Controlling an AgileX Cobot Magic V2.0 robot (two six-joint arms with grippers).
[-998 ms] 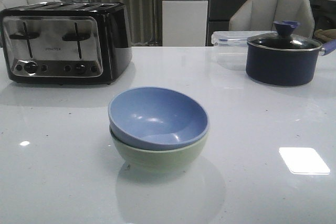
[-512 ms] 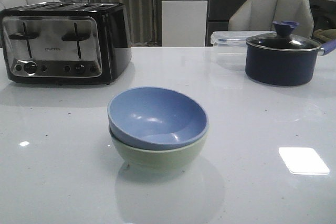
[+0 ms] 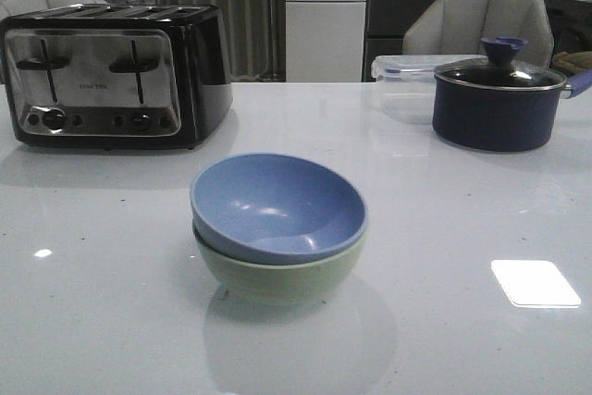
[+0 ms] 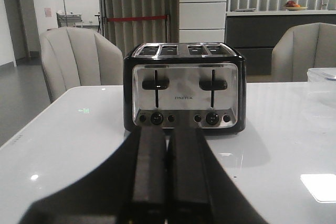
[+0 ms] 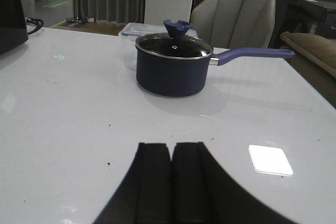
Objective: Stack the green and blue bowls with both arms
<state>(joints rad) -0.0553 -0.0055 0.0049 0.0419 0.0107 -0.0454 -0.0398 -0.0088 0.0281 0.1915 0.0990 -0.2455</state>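
Note:
The periwinkle blue bowl (image 3: 277, 205) sits nested inside the pale green bowl (image 3: 277, 277) at the middle of the white table in the front view. Neither arm shows in that view. In the left wrist view my left gripper (image 4: 167, 129) is shut with nothing between its fingers, pointing at the toaster. My right gripper (image 5: 172, 144) in the right wrist view is also shut and holds nothing, low over the bare table and facing the pot. Neither wrist view shows the bowls.
A black-and-chrome toaster (image 3: 111, 74) stands at the back left. A dark navy lidded pot (image 3: 499, 102) with a blue handle stands at the back right, a clear plastic container (image 3: 407, 71) behind it. Chairs stand beyond the far table edge.

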